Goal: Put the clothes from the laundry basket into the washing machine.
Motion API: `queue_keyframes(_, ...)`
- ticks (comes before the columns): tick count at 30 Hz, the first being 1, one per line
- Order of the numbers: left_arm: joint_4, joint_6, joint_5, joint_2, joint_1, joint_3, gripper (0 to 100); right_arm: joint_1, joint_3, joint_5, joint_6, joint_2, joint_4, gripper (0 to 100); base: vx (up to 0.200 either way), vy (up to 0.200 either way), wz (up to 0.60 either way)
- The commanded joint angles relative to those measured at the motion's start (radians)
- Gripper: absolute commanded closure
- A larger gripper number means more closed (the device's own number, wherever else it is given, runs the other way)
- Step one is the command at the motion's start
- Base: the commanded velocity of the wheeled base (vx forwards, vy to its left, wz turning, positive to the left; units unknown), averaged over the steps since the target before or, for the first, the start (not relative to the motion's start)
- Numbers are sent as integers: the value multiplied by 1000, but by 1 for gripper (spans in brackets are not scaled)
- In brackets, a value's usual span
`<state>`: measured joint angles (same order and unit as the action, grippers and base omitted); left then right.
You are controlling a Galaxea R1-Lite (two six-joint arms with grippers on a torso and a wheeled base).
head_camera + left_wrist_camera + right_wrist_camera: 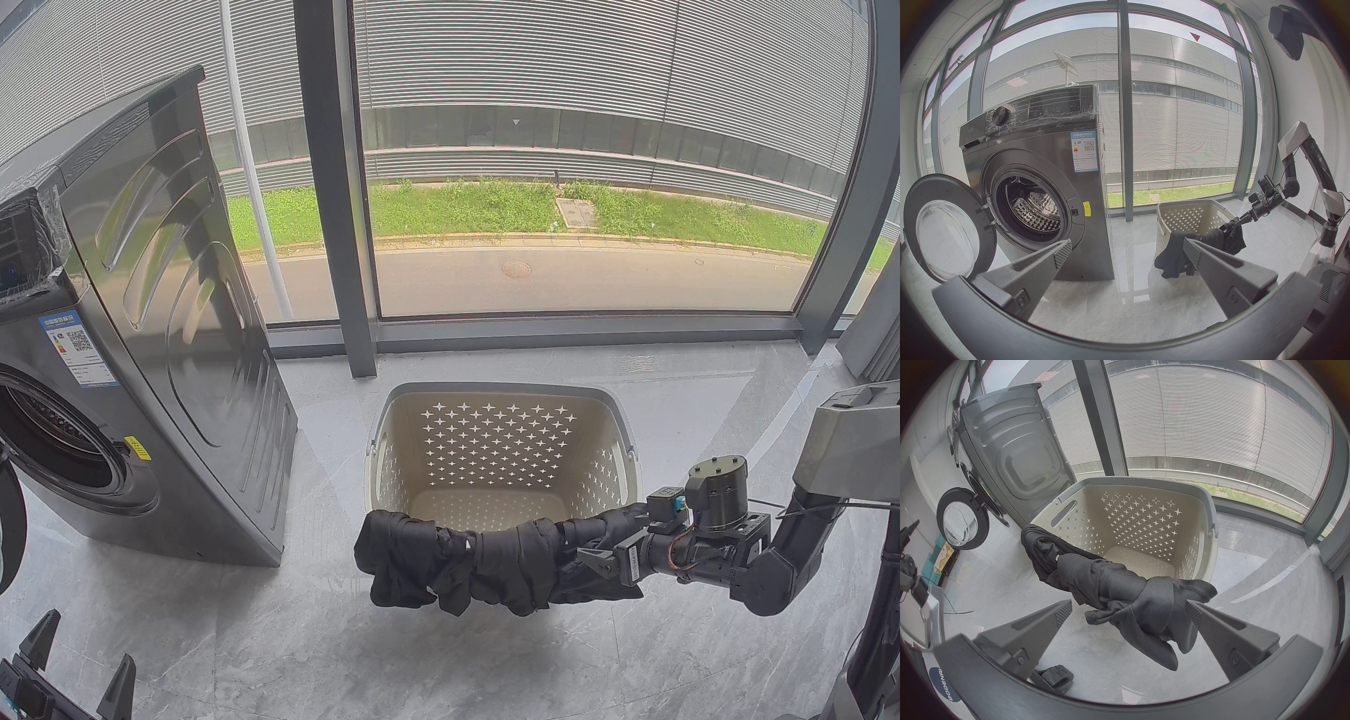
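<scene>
One dark bundle of clothing (pixel 1125 594) is draped along the near rim of the one laundry basket (pixel 497 389). I cannot tell whether it is a single garment or several bunched together. One end of the bundle sits between the jaws of the right gripper (pixel 1127 606), close against one fingertip (pixel 1193 608). The rest trails away from the jaws along the rim and hangs down the basket's outer side. These jaws are spread wide and are not closed on the cloth.

The left gripper (pixel 1125 246) is well apart from the bundle, low and to the robot's left. Its jaws are also spread wide, with nothing between them. Beyond these jaws stands the one washing machine (pixel 1040 178), with its round door (pixel 947 229) swung open and the drum (pixel 1031 211) showing. The basket stands on the floor just beside the machine, in front of the window.
</scene>
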<state>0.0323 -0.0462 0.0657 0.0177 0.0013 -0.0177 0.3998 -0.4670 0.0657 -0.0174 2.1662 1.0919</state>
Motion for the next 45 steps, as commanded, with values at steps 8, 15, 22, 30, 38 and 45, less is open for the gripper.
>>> queue_keyframes(8, 0, -1, 0, -18, 0, 18, 0, 21, -51, -1, -4, 20, 0, 0, 0, 0, 0)
queue_keyframes(15, 0, 0, 0, -18, 0, 18, 0, 19, -84, -1, -16, 50, 0, 0, 0, 0, 0)
queue_keyframes(22, 0, -1, 0, -18, 0, 18, 0, 11, -91, -27, -41, 75, 2, 0, 0, 0, 0)
queue_keyframes(30, 0, -1, -3, -18, 0, 18, 0, 21, -108, -32, -42, 100, 14, 0, 0, 0, 0)
queue_keyframes(38, 0, -3, -3, -18, 0, 18, 0, 14, -108, -34, -93, 144, 77, 100, 0, 0, 0)
queue_keyframes(45, 1, -3, -4, -18, 0, 18, 0, 14, -108, -34, -96, 142, 77, 100, 0, 0, 0)
